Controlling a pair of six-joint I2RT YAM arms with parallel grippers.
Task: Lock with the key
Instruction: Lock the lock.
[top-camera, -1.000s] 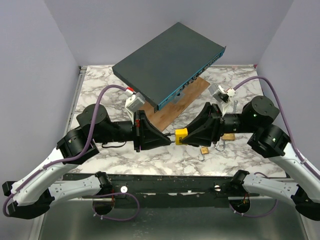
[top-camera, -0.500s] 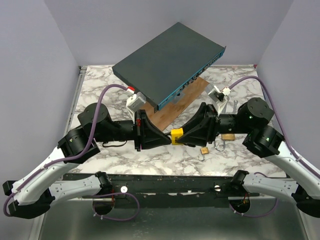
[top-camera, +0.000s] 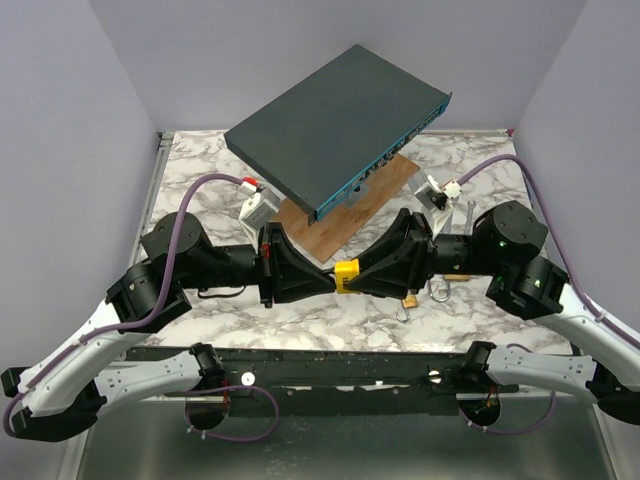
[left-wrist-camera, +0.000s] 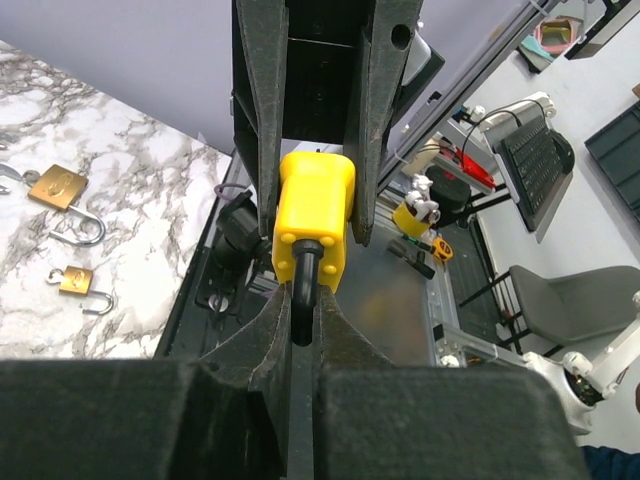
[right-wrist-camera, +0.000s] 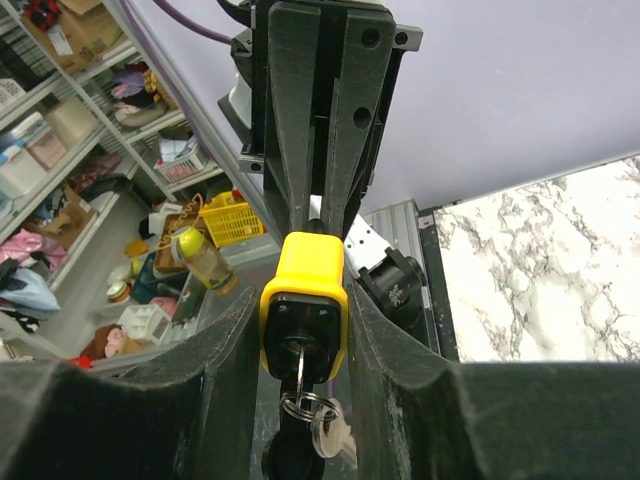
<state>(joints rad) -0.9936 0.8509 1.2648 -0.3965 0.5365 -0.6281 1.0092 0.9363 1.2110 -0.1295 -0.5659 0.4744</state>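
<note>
Midair above desk (top-camera: 200, 170): yellow padlock (top-camera: 347, 274), body clamped in right gripper (right-wrist-camera: 303, 312). Left gripper (left-wrist-camera: 300, 312) pinches black shackle (left-wrist-camera: 305, 268) (probably shackle, partly hidden). Padlock light, rigid, slick plastic. Thin key (right-wrist-camera: 299, 362) seated; its head free.

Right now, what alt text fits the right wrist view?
A yellow padlock is clamped in the right gripper, a ringed key in its keyhole. The left gripper grips its far end; marble table at right.
</note>
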